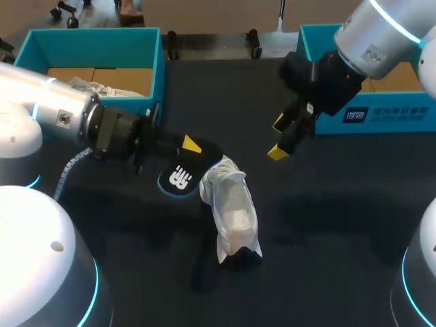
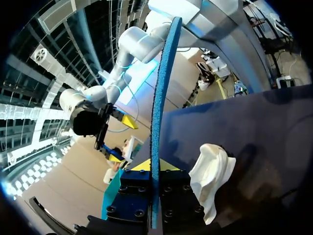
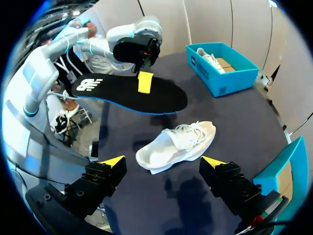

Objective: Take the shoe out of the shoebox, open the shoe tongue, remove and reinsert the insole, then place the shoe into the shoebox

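A white shoe (image 1: 231,208) stands upright on the black table, also seen in the right wrist view (image 3: 176,144) and the left wrist view (image 2: 210,181). My left gripper (image 1: 194,151) is shut on a black insole (image 1: 182,177) with a white logo and blue edge, held above the table just left of the shoe. In the left wrist view the insole (image 2: 159,98) stands edge-on between the fingers of that gripper (image 2: 152,169). My right gripper (image 1: 281,137) hangs open and empty above the table, up and right of the shoe; its own view (image 3: 164,161) looks down on shoe and insole (image 3: 132,93).
A teal shoebox (image 1: 146,41) stands at the back left with another white shoe (image 1: 95,87) inside; it also shows in the right wrist view (image 3: 222,78). A second teal box (image 1: 381,119) stands at the back right. Bare black table lies in front of the shoe.
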Controlling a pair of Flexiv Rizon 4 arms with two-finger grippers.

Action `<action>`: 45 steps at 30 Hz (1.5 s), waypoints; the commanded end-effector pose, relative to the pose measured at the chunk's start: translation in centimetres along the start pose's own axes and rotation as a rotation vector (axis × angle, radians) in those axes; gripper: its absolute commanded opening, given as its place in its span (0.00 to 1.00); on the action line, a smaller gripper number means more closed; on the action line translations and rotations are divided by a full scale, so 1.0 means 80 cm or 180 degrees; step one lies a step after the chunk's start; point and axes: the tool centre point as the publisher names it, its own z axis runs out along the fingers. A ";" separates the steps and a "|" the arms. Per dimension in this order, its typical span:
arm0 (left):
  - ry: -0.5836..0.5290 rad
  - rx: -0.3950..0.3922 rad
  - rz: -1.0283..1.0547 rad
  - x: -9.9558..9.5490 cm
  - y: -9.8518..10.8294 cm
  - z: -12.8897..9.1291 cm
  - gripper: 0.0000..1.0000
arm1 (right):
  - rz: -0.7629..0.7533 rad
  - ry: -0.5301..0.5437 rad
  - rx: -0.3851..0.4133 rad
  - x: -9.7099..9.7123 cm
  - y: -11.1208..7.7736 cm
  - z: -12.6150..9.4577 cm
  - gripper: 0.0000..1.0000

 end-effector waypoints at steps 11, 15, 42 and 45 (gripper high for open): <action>-0.0153 0.0320 -0.0824 0.033 -0.041 0.013 0.00 | -0.0452 -0.0298 0.0420 0.022 -0.039 0.040 1.00; -0.0195 0.0507 -0.1164 0.042 -0.058 0.013 0.00 | -0.0523 -0.0351 0.0465 0.025 -0.054 0.057 1.00; -0.0385 0.0891 -0.1447 0.078 -0.080 0.033 0.00 | -0.0746 -0.0315 0.0411 0.023 -0.080 0.120 1.00; -0.0404 0.0931 -0.1581 0.080 -0.077 0.038 0.00 | -0.0757 -0.0284 0.0443 0.017 -0.083 0.130 1.00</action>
